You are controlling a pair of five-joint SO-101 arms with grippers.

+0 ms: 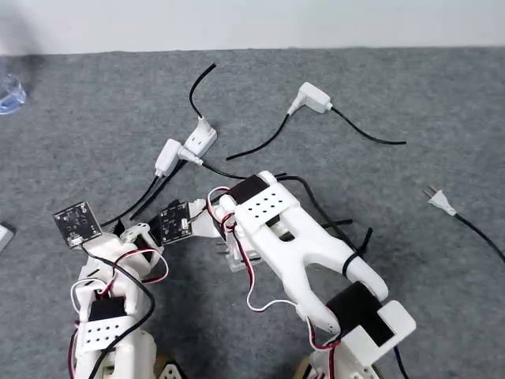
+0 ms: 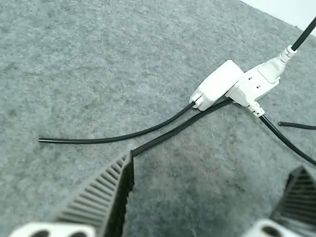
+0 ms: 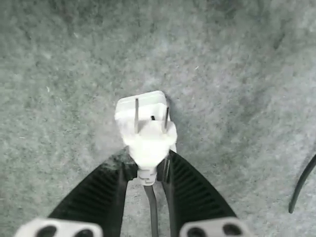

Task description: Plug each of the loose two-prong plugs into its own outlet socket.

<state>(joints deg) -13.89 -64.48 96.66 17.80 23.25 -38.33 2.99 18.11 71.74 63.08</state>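
Gripping white plug [image 3: 148, 143] in right fingers [image 3: 98, 197] | left fingers [image 2: 106, 192] wide apart over cords [image 2: 123, 137]

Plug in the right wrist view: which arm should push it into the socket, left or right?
Right, most likely. The right jaws are shut on the plug, and its prongs point at the white socket just ahead. The left jaws are open and hold nothing.
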